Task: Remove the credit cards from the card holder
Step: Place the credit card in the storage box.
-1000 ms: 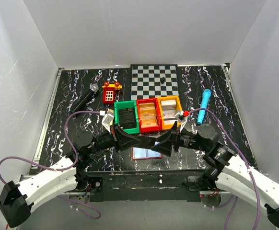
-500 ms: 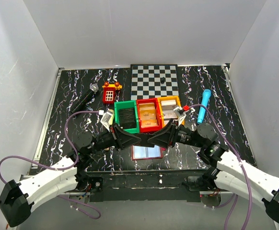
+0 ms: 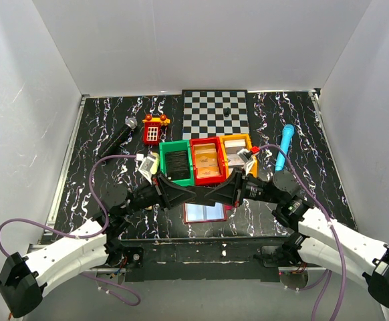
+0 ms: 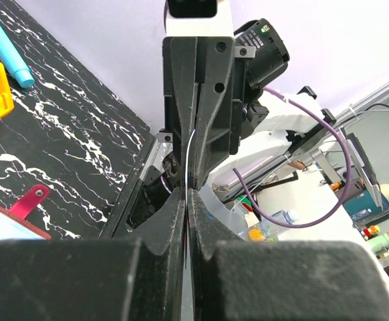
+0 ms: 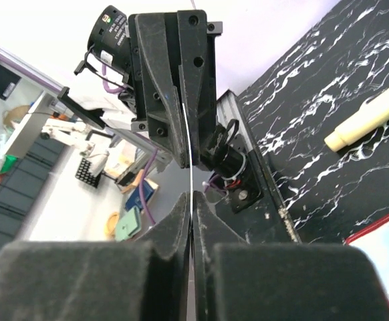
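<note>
Step in hand: handover of one credit card (image 4: 192,157), seen edge-on as a thin pale line, in the air high above the desk with the open card holder (image 3: 204,212). The holder lies at the middle of the near edge of the desk (image 3: 101,127).

Left gripper (image 3: 196,194) is clamped on the card. Right gripper (image 3: 216,195) meets it tip to tip, jaws narrowed onto the same card.

Next move, probably: left releases only once right's grip is firm — then right carries the card off. Whether the sleeves hold more cards cannot be told.

- My left arm (image 3: 67,251): white shells, black joints, purple cable (image 3: 91,180).
- My right arm (image 3: 345,244): same white-and-black build, second purple cable (image 4: 347,170).
- My left gripper (image 4: 188,197), right gripper (image 5: 192,199): matte black wedge fingers, round screw holes, silver bolts.
</note>
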You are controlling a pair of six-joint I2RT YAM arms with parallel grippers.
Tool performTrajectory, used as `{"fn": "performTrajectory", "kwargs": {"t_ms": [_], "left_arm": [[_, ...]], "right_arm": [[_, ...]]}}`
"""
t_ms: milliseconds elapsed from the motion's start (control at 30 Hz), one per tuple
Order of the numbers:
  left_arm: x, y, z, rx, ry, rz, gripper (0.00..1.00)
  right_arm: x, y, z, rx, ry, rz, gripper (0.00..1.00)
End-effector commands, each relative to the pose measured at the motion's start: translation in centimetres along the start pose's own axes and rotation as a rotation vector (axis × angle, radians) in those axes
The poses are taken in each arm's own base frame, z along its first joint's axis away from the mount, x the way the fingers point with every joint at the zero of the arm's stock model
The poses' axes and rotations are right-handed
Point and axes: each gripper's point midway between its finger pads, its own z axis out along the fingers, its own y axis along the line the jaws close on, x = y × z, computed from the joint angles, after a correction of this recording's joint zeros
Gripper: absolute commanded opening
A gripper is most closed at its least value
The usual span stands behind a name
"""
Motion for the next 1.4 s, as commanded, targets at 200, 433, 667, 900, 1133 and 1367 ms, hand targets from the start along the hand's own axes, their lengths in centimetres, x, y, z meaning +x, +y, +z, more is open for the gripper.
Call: {"fn": "performTrajectory", "kwargs": {"t_ms": [200,433,667,900,1133,1367], "left_arm": [[-1.8,-0.8,-0.5,-0.054,-0.001,0.128,0.75],[-2.6,-4.9,-0.5,0.062,0.276,0.409,0.72],[0.0,-4.5,0.3,0.162,0.541,0.344,0.51],[1.3,-3.2,0.8,0.136,0.603,0.314,0.49],[3.1,-2.3,1.6,0.117,0.658,0.304,0.42],[3.1,-1.8,2.0,0.097,0.656,0.318,0.32]], "right_arm": [[-0.3,2.0,-0.1,-0.065,0.047,-0.066,0.01],[3.1,0.5,-1.7,0.032,0.351,-0.175,0.01],[2.9,1.1,-1.9,0.004,0.362,-0.225,0.01],[2.7,1.1,-1.3,-0.021,0.337,-0.225,0.01],[2.4,1.2,-0.7,-0.041,0.323,-0.222,0.01],[2.4,1.2,-0.6,-0.044,0.321,-0.215,0.01]]}}
